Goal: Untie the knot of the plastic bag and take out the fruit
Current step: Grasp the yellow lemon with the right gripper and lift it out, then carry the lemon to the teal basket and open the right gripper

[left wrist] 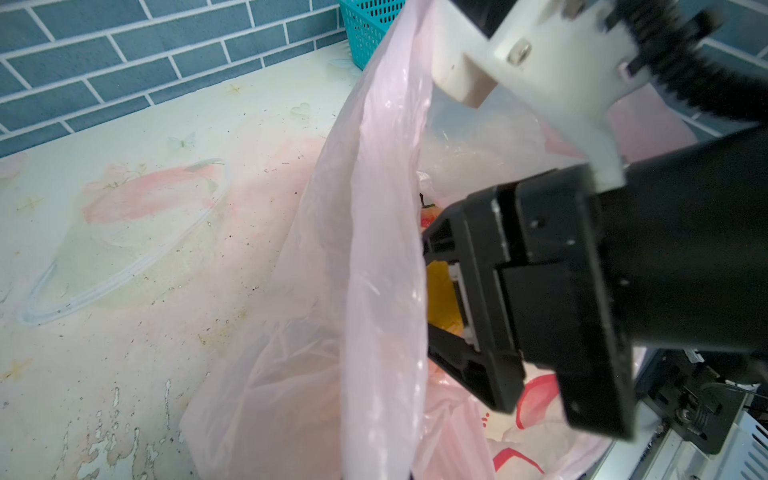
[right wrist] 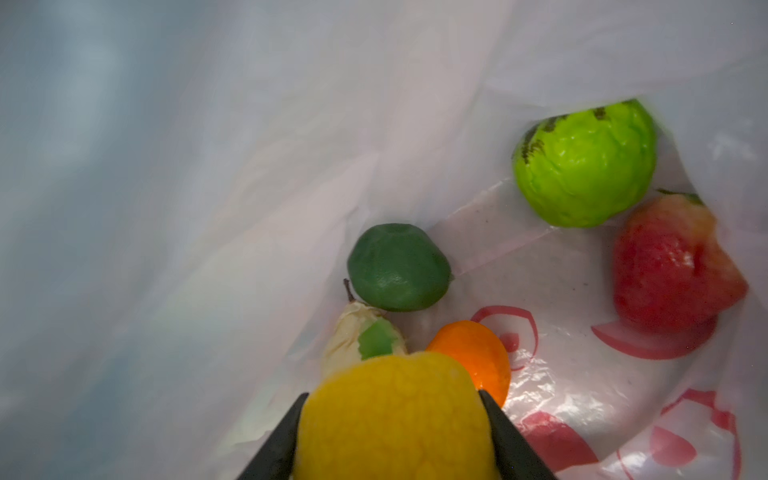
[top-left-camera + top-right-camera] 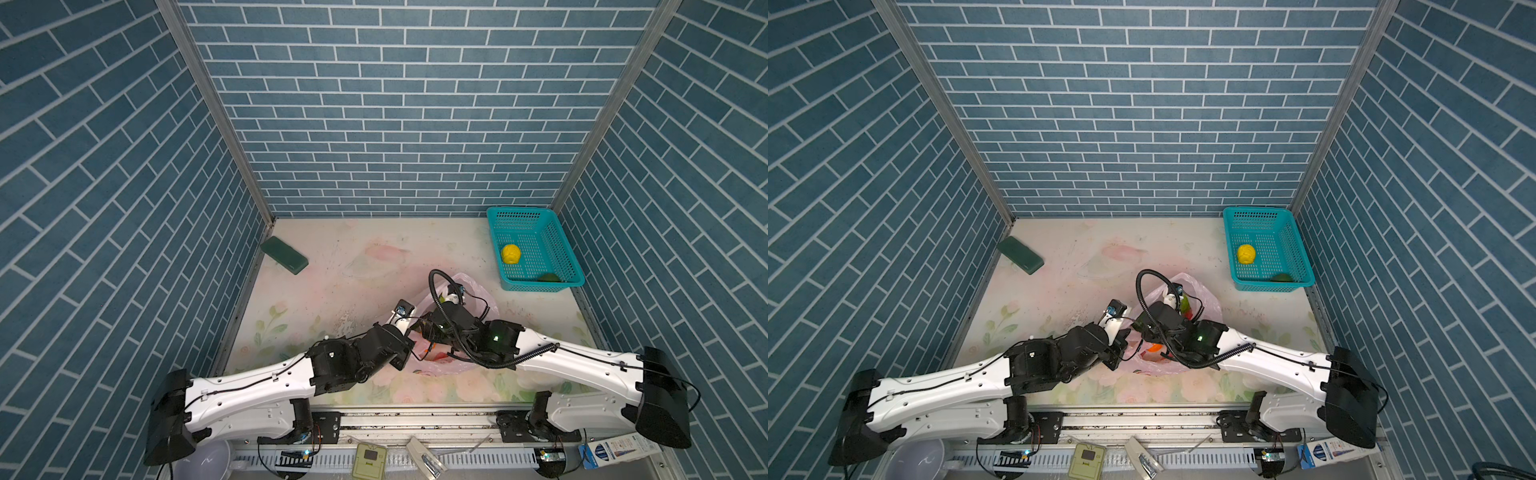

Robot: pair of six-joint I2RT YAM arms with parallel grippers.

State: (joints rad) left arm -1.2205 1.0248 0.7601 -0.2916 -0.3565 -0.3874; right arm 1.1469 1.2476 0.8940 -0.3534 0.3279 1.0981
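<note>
Your left pincer (image 3: 411,334) pinches the thin pink plastic bag (image 1: 374,249) open so your right pincer (image 2: 392,401), inside, grips the round yellow fruit (image 2: 395,428).

The left gripper (image 3: 411,337) has its tips tucked under its own wrist in both top views. Its wrist view does not show them at all, and a fold of the pink bag (image 1: 374,249) runs off that picture's edge. The right gripper (image 2: 394,395) and the yellow fruit (image 2: 395,432) it holds are cut off by the picture's edge. That fruit hides part of the orange (image 2: 478,357) and the pale pear (image 2: 353,336). A bag fold covers the top of the light green fruit (image 2: 582,166). The dark green thing (image 3: 549,277) in the basket (image 3: 540,286) sits half behind the wall, too small to name.
</note>
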